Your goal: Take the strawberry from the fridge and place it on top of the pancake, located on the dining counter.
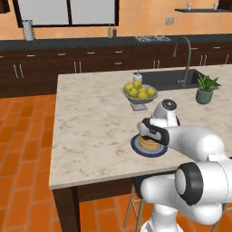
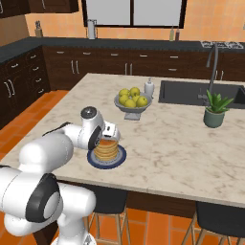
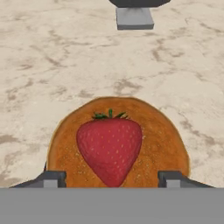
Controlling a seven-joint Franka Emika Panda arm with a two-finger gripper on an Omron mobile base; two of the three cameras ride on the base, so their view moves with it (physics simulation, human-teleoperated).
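The strawberry (image 3: 110,148), bright red with a green cap, lies on top of the golden-brown pancake (image 3: 157,140). The pancake stack (image 1: 147,144) (image 2: 106,150) sits on a dark blue plate (image 1: 136,147) (image 2: 120,159) near the front edge of the beige marbled dining counter (image 1: 90,118) (image 2: 167,139). My gripper (image 3: 112,178) (image 1: 147,132) (image 2: 109,136) hovers just over the stack and is open. Its fingertips (image 3: 54,177) stand wide on either side of the berry, clear of it. The fridge is out of view.
A grey bowl of yellow-green fruits (image 1: 139,93) (image 2: 130,100) stands just behind the plate, with a white bottle (image 1: 137,78) (image 2: 149,88) beyond it. A sink with a faucet (image 1: 167,79) (image 2: 191,93) and a potted plant (image 1: 206,90) (image 2: 214,111) are to the right. Stools (image 2: 220,225) stand under the counter's front edge.
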